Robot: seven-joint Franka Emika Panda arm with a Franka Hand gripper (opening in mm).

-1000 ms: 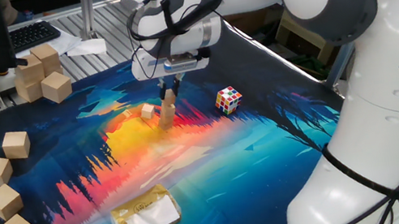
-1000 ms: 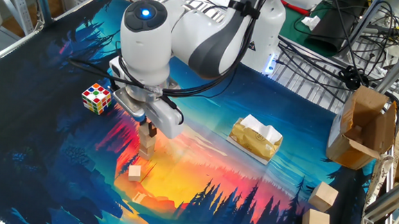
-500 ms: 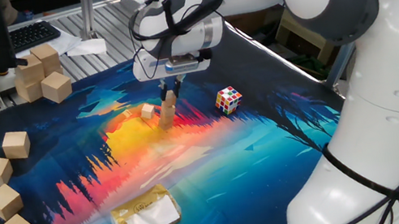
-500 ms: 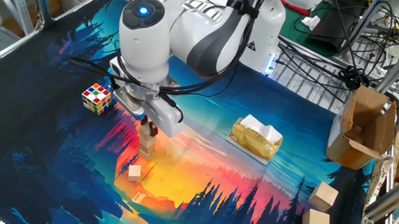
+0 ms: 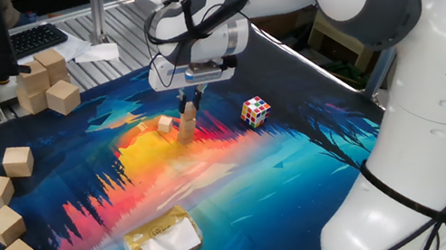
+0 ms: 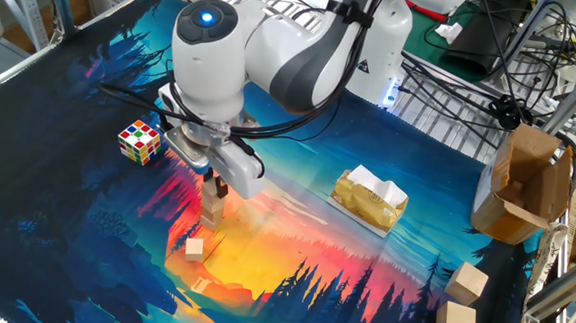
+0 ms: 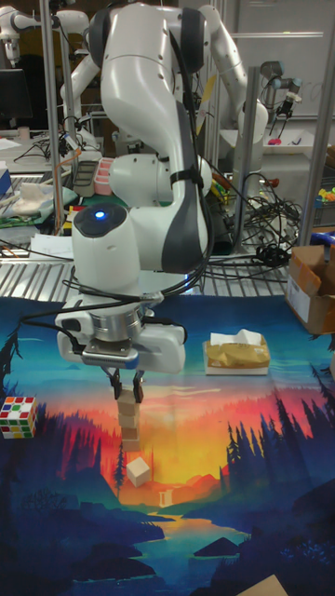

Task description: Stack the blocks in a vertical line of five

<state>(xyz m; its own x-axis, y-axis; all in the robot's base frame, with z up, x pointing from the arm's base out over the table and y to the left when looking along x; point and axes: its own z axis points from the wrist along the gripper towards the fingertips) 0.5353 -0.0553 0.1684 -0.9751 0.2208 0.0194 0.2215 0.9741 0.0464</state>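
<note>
The gripper (image 7: 127, 389) sits at the top of the stack (image 7: 129, 419), fingers narrow around the top block, though I can't tell whether they grip it. One loose block (image 7: 138, 471) lies on the mat (image 7: 261, 503) just beside the stack's foot. That looks like the nearest block, so the next move calls for letting go cleanly, lifting straight up, then fetching it.

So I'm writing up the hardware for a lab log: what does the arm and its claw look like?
The arm is glossy white with rounded segments and dark grey joint bands. A blue light glows on the wrist, black cables loop around it, and the claw has slim dark fingers under a white-grey body.
</note>
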